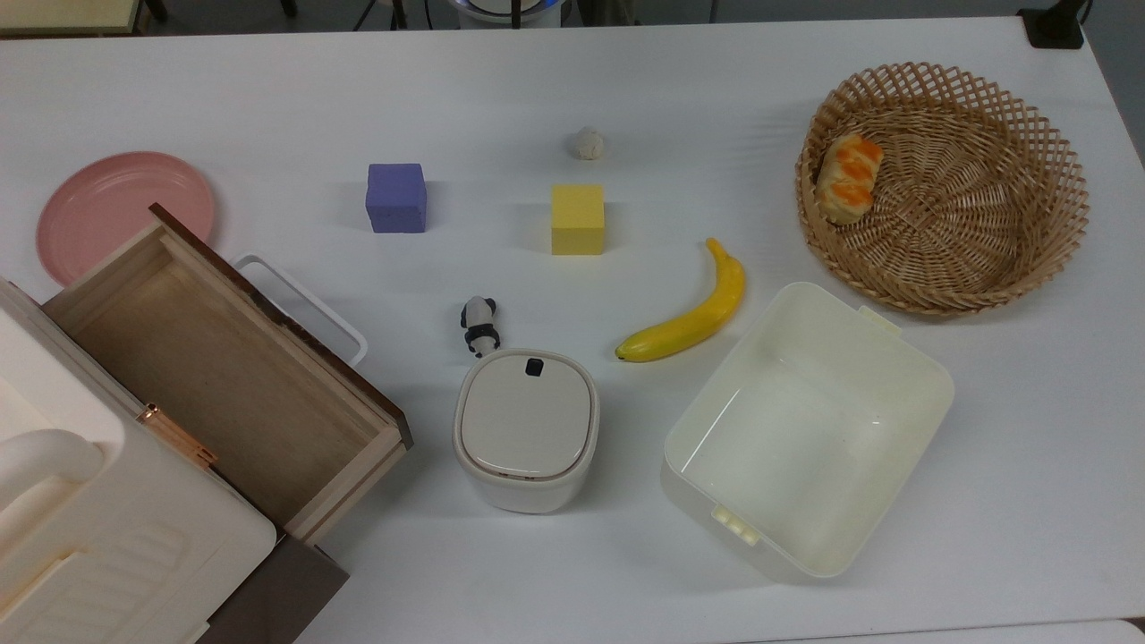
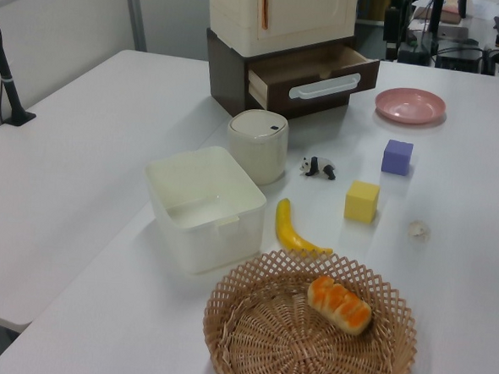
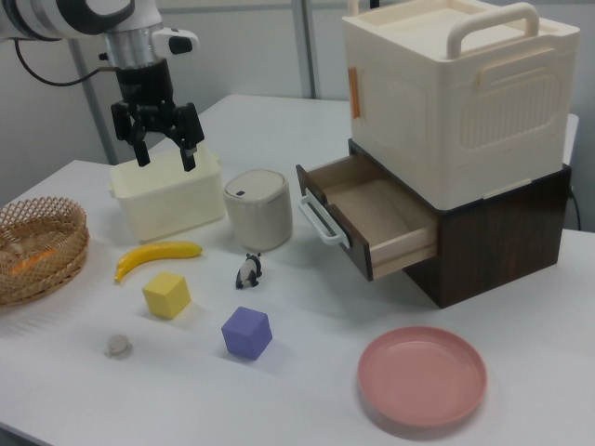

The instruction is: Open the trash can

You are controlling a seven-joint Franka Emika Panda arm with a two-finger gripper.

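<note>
The black two-finger gripper (image 3: 159, 149) hangs wide open, high above the table. The small off-white plastic trash can (image 1: 526, 430), lid closed, stands beside the cream rectangular tub (image 1: 805, 429). The small black button (image 1: 534, 366) could be missed, probably pushing the can instead.

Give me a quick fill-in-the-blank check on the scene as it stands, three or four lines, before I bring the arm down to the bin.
1. The trash can's lid is ____.
2. In the top view, the black button sits at the lid edge nearest the toy ____.
3. The drawer under the big white box is ____.
4. The gripper's fingers are ____.

Missing words: closed; panda; open; open
</note>
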